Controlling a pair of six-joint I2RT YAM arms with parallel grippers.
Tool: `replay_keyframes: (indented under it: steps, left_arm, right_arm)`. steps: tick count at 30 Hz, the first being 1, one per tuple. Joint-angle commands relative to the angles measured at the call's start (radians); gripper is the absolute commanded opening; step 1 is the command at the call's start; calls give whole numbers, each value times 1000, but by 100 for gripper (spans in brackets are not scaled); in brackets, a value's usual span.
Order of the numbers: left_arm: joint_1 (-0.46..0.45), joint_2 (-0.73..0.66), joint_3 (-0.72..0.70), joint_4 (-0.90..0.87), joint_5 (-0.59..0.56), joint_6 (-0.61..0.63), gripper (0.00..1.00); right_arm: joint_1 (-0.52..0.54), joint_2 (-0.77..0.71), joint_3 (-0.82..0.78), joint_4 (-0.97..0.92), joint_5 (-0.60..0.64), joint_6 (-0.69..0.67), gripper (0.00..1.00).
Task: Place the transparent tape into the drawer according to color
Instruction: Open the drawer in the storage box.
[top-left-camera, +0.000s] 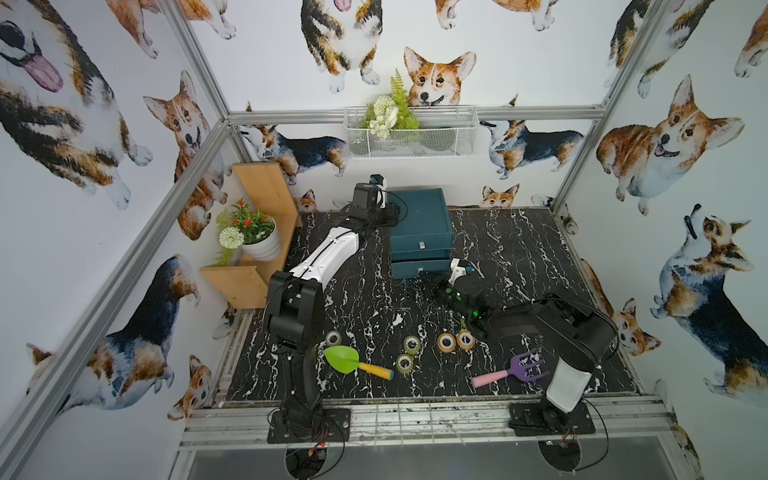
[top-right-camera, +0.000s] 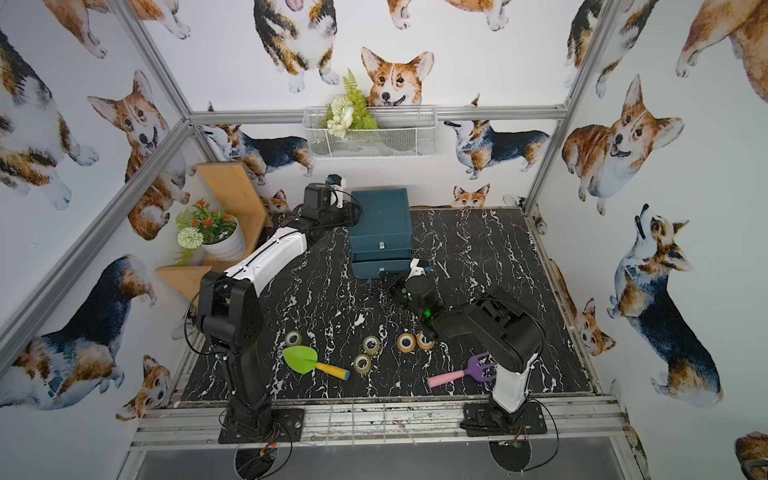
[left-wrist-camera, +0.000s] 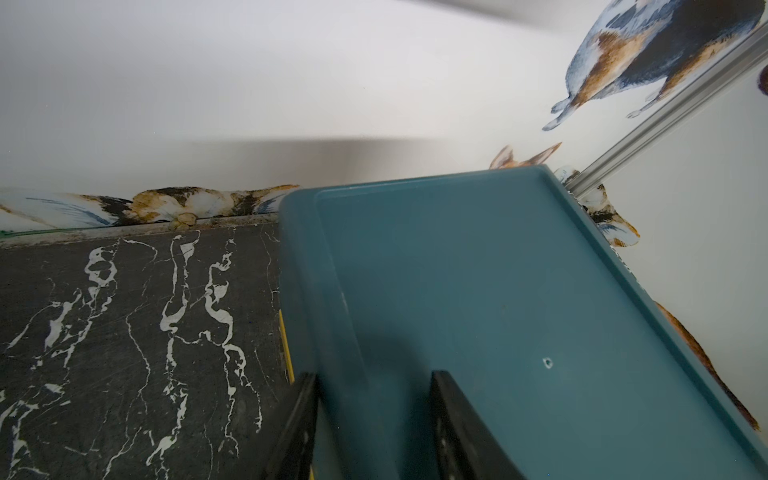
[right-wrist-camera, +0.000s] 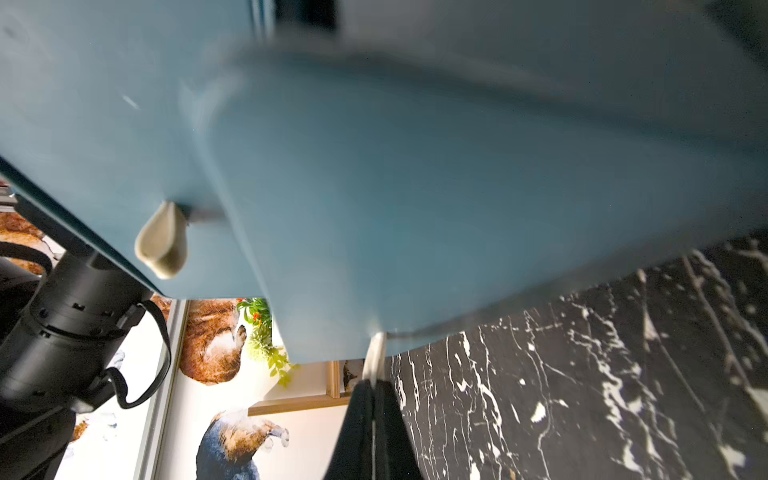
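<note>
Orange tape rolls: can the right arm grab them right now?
Probably not yet. The right gripper is shut on the lower drawer's white handle, so it must let go first. The orange tape rolls lie uncovered beside that arm.

Bare desk (top-left-camera: 357, 286) lies open between the arms, while the teal drawer chest (top-left-camera: 419, 224) blocks the back.

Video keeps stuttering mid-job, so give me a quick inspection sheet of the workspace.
Surface: black marble table.
Job's things: three greenish tape rolls and two orange tape rolls, all loose on the table; drawer cabinet.
Clutter: green shovel, purple fork.
Grippers: left gripper jaws open at the cabinet's edge; right gripper shut on the lower drawer handle.
Cables: black cable looped at the left wrist.
Surroundings: potted plant, wire basket.
</note>
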Motion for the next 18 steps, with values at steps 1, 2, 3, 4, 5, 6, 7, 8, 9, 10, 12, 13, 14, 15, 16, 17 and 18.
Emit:
replay_keyframes:
  steps: [1,2,3,4,5,6,7,8,9,10,12,13,14,15,16,17,18]
  left_arm:
    - [0,12,-19,-222,-27,34,49]
    - [-1,9,-19,-222,-28,34,48]
    - [-1,8,-20,-222,-30,33,48]
    - [0,6,-20,-222,-32,33,48]
    - [-1,7,-22,-222,-32,34,48]
    - [-1,6,-22,-222,-31,34,48]
    - [-1,8,-21,-222,-31,34,48]
    - [0,9,-21,-223,-32,35,48]
    - [0,10,-21,-223,-32,35,48]
    - [0,11,-21,-223,-32,34,48]
    - [-1,12,-20,-223,-32,32,48]
    - [-1,11,-21,-223,-31,32,48]
    - [0,14,-21,-223,-32,33,48]
    - [0,14,-20,-224,-32,33,48]
    - [0,14,-20,-224,-29,32,48]
    - [0,14,-18,-224,-27,32,48]
    - [-1,16,-16,-224,-26,30,48]
  right_arm:
    - [16,-16,-27,12,-29,7,0]
    - [19,-18,-37,16,-30,9,0]
    - [22,-21,-43,18,-30,11,0]
    - [27,-25,-50,18,-32,14,0]
    - [31,-28,-57,21,-30,14,0]
    - [38,-31,-60,14,-30,13,0]
    - [46,-35,-64,11,-27,12,0]
    - [51,-36,-68,12,-26,13,0]
    - [60,-39,-73,11,-22,13,0]
    - [65,-43,-79,11,-19,13,0]
    - [73,-50,-89,4,-18,13,0]
    - [76,-56,-99,4,-17,13,0]
    - [80,-62,-105,2,-14,13,0]
    - [83,-71,-112,-5,-13,11,0]
    - [88,-78,-118,-9,-12,8,0]
    - [92,-83,-123,-11,-10,7,0]
    - [96,-89,-128,-11,-9,6,0]
